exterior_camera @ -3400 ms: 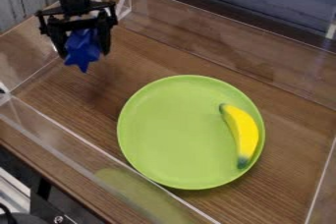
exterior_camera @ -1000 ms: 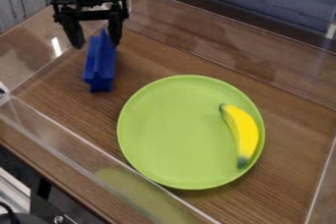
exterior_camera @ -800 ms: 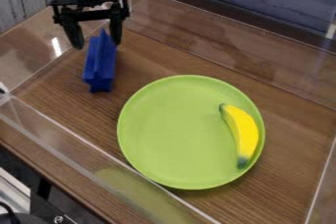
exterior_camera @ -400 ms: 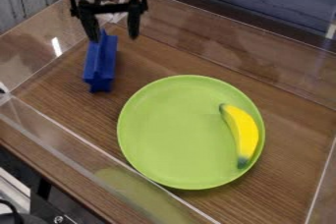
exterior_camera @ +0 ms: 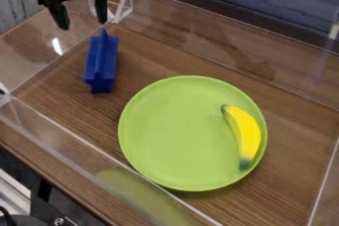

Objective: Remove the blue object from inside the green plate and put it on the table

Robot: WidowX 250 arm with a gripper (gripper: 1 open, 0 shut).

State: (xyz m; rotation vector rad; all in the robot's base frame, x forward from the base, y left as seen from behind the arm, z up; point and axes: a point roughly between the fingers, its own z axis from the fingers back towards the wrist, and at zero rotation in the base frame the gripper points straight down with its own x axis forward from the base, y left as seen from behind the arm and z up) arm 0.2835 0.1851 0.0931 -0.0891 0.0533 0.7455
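The blue object [exterior_camera: 101, 61] lies flat on the table [exterior_camera: 185, 56], just left of and beyond the green plate [exterior_camera: 179, 136], clear of its rim. My gripper [exterior_camera: 78, 12] hangs above the table at the upper left, behind the blue block and apart from it, its two dark fingers spread open with nothing between them. On the plate's right side lies a yellow banana [exterior_camera: 243, 136].
Clear acrylic walls [exterior_camera: 225, 47] run along the back and the front left edge [exterior_camera: 59, 136] of the table. Bare wood shows between the plate and the back wall.
The open gripper has lifted away from the blue block and shifted left and back. The block stays where it was set on the table; plate and banana are unmoved.
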